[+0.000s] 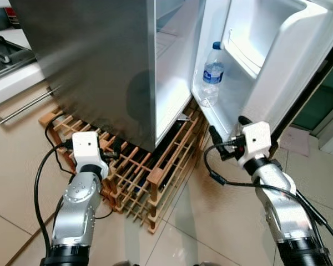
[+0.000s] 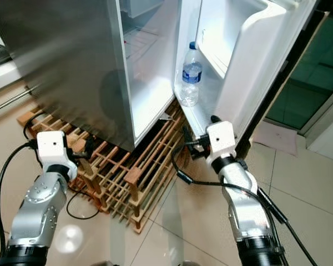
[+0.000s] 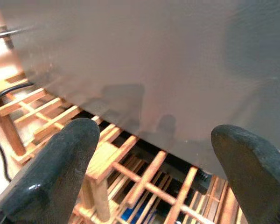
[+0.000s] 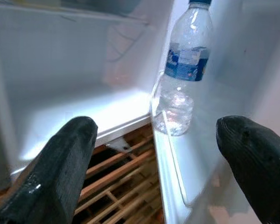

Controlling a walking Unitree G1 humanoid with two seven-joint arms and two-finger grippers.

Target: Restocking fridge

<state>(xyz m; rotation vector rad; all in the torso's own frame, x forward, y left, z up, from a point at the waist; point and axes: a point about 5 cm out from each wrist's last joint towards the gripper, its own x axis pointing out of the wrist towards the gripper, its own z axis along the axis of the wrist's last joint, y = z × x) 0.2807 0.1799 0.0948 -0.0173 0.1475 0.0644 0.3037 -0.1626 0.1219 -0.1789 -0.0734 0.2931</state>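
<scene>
A silver fridge (image 1: 94, 55) stands with its white door (image 1: 277, 61) swung open to the right. A clear water bottle (image 1: 212, 75) with a blue cap and blue label stands upright on the door's lowest shelf. My right gripper (image 1: 228, 132) is open and empty, low in front of that shelf's edge; in the right wrist view the bottle (image 4: 182, 79) sits beyond its spread fingers (image 4: 60, 172). Over the wooden rack (image 1: 150, 172), my left gripper (image 3: 154, 135) is open and empty, facing the fridge's silver side (image 3: 144, 56).
The slatted wooden rack lies on the tiled floor under the fridge. A black cable (image 1: 41, 166) loops on the floor at the left. A white cabinet with a metal bar handle (image 1: 22, 108) stands at far left. The fridge's lower compartment (image 4: 70, 107) looks bare.
</scene>
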